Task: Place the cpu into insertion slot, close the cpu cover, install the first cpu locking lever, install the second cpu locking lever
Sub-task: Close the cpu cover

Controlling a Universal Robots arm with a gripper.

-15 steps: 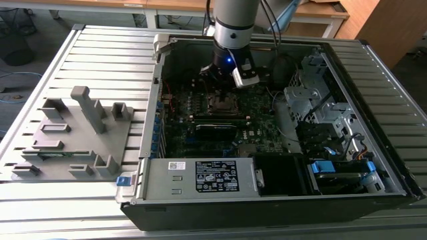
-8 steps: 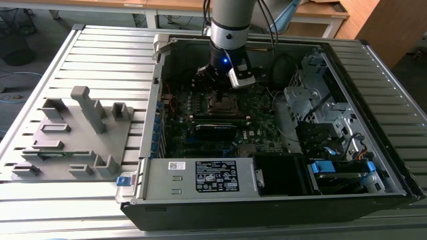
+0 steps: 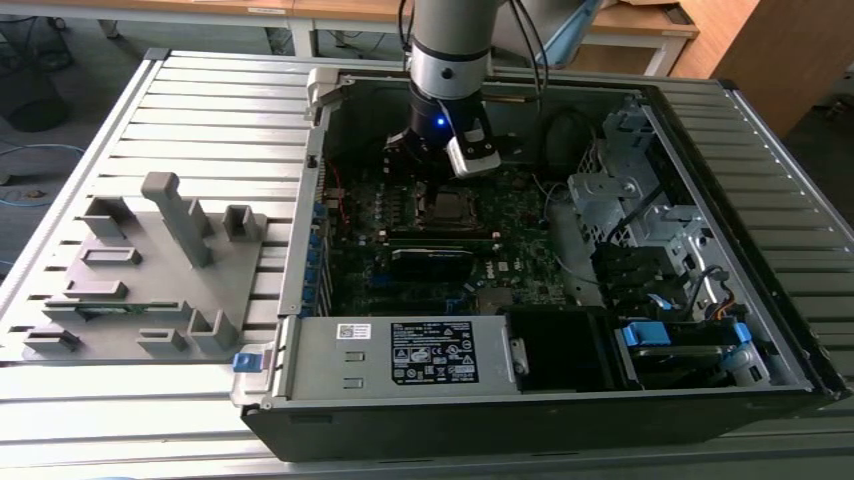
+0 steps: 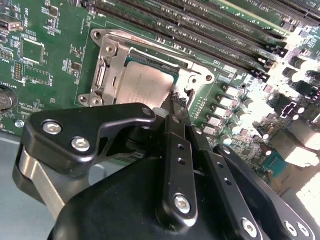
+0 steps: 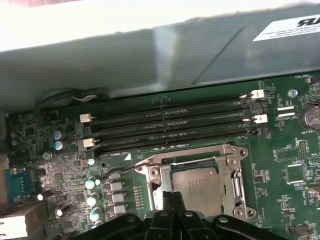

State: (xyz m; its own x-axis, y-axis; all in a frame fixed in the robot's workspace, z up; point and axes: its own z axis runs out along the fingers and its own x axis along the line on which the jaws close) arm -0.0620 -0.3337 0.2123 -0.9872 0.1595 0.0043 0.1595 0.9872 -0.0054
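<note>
Gripper (image 4: 176, 106), jaws pressed together, at the slot's (image 4: 100, 75) edge; cpu (image 5: 202, 185) seated. Thin wire lever (image 5: 117, 171) looks stiff, springy; hold its hooked end.

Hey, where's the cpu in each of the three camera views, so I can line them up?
Exterior view: the cpu is a small square just above the picture's centre.
Second wrist view: the cpu lies framed by the silvery cpu cover.
First wrist view: the cpu sits in that same frame.
Shared landmark: the long black memory slots running alongside it.
</note>
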